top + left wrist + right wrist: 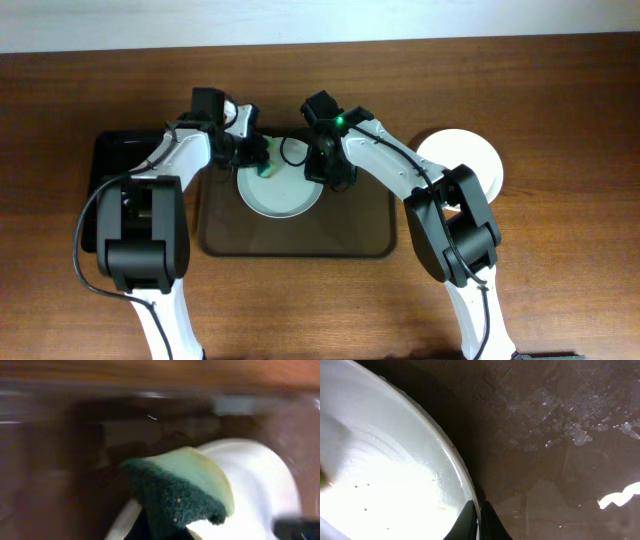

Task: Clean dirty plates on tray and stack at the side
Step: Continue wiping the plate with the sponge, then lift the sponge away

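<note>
The left tool [258, 158] is closed on a sponge [175, 485], pale yellow-green with a dark green scouring face, which sits at the far-left rim of a white plate [285, 195]. The right tool [479, 520] pinches the same plate's opposite rim, its dark fingertips nearly together with one on each side of the edge. A few tiny brown specks dot the plate's inside. The plate lies on the dark brown tray [360, 235], whose surface is wet. A second plate [470, 160] rests on the table [560, 100] to the tray's right, and a black tray [105, 160] lies to its left.
</note>
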`<state>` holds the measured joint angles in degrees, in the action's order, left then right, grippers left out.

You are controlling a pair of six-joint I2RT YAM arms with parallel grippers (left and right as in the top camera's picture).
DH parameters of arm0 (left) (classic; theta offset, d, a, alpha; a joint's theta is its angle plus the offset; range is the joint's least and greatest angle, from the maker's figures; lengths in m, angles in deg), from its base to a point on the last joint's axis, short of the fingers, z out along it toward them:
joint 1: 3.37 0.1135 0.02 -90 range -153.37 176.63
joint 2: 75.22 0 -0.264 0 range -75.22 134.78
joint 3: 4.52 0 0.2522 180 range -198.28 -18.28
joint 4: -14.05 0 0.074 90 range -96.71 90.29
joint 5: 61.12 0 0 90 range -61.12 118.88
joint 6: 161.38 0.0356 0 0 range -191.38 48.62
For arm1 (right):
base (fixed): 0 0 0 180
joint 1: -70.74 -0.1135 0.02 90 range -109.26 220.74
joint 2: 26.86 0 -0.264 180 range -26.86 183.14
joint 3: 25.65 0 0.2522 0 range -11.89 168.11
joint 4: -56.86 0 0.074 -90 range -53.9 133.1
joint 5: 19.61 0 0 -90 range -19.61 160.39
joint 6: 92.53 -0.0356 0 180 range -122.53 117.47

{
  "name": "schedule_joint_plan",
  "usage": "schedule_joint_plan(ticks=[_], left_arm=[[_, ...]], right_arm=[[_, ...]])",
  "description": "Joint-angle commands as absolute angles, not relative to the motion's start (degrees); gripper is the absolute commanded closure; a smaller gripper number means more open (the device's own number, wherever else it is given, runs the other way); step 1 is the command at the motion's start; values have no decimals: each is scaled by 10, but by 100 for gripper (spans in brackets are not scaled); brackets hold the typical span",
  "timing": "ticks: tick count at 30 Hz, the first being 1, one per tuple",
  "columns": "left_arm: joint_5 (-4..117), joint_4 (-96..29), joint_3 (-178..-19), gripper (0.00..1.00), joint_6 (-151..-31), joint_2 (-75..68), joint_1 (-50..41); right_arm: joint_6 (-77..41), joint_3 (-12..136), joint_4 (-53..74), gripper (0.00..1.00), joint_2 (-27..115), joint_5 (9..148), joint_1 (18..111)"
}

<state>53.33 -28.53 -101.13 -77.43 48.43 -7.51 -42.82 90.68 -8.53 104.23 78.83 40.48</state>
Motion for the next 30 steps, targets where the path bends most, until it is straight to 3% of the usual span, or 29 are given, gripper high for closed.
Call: schedule_joint_plan(ticks=[1, 10, 16, 20, 24, 30], left_arm=[[249, -324, -979, 100, -886, 543, -67], [255, -503, -979, 100, -851, 543, -67], [463, -508, -979, 100, -646, 543, -67], [523, -454, -979, 100, -627, 543, -67], [514, -393, -979, 100, -645, 543, -67], [302, -379, -992, 100, -841, 543, -67]], right_arm=[[-432, 896, -90, 96, 1055, 761, 407], [-432, 896, -89, 96, 1055, 761, 407], [-432, 896, -86, 96, 1055, 762, 407], [-430, 896, -86, 96, 1055, 762, 407], [-430, 896, -86, 96, 1055, 762, 407], [-428, 896, -88, 96, 1055, 762, 407]])
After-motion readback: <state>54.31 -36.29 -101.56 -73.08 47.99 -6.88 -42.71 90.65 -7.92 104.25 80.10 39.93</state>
